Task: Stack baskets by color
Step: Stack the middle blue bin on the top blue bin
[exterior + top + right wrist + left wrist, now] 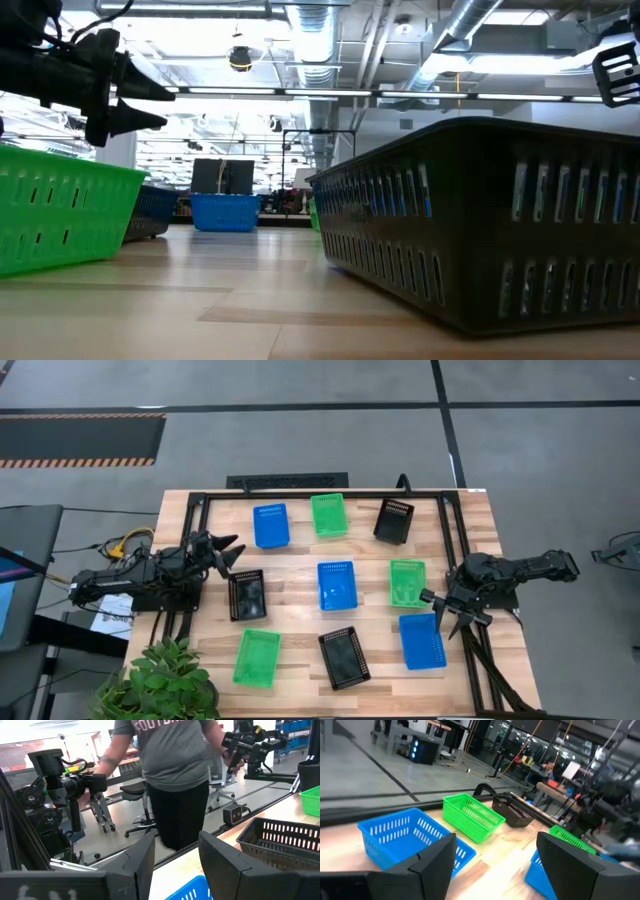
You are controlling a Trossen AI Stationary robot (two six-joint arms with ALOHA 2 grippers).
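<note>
On the table [300, 565] nine baskets lie apart in three rough rows, none stacked. Far row: a blue basket [271, 526], a green basket [328, 515] and a black basket [394, 521]. Middle row: a second black basket [247, 595], a second blue basket [337, 585] and a second green basket [407, 582]. Near row: a third green basket [257, 658], a third black basket [344, 658] and a third blue basket [422, 641].

At the table's left edge the left gripper [228, 552] hangs above the wood, between the far blue basket and the middle black one — jaws spread wide, holding nothing. At the right edge the right gripper [437, 603] sits just beside the middle green basket and over the near blue one's far end, its jaws partly open and empty.

Beyond the table, the right wrist view shows a person [172, 780] in a grey shirt standing. A plant [160, 680] sits at the near left corner.
</note>
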